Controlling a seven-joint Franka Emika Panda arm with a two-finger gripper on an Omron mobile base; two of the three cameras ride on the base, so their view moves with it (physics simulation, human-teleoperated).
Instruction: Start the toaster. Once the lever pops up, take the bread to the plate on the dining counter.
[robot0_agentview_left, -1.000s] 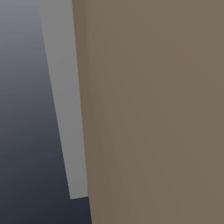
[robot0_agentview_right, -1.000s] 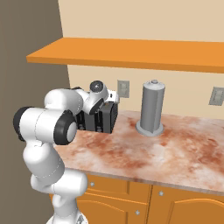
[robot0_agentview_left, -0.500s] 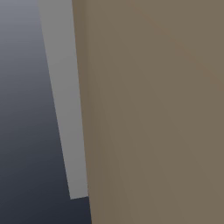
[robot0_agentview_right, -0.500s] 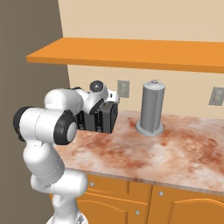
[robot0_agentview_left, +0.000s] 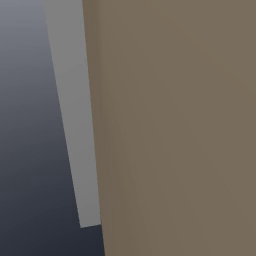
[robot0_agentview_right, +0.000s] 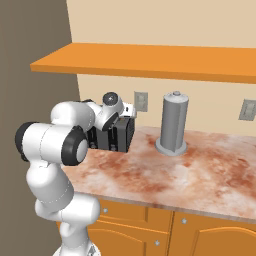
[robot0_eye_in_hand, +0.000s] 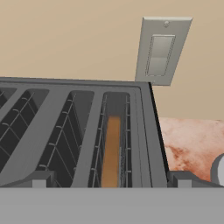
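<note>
The toaster (robot0_eye_in_hand: 83, 131) is dark grey with several wire-lined slots, seen from just above in the hand view. The bread (robot0_eye_in_hand: 111, 153), a tan slice on edge, sits deep in the rightmost slot. My gripper (robot0_eye_in_hand: 111, 181) hangs open directly over that slot, one fingertip (robot0_eye_in_hand: 38, 180) on each side and nothing between them. In the right base view the black toaster (robot0_agentview_right: 119, 136) stands on the counter at the back left, with my hand right above it. I cannot make out its lever. The plate and the dining counter are out of view.
A tall grey cylinder (robot0_agentview_right: 173, 125) stands right of the toaster on the marbled counter (robot0_agentview_right: 165, 175). An orange shelf (robot0_agentview_right: 150, 56) runs overhead. A wall light switch sits behind the toaster. A brown wall panel (robot0_agentview_left: 175, 125) stands close on the left side.
</note>
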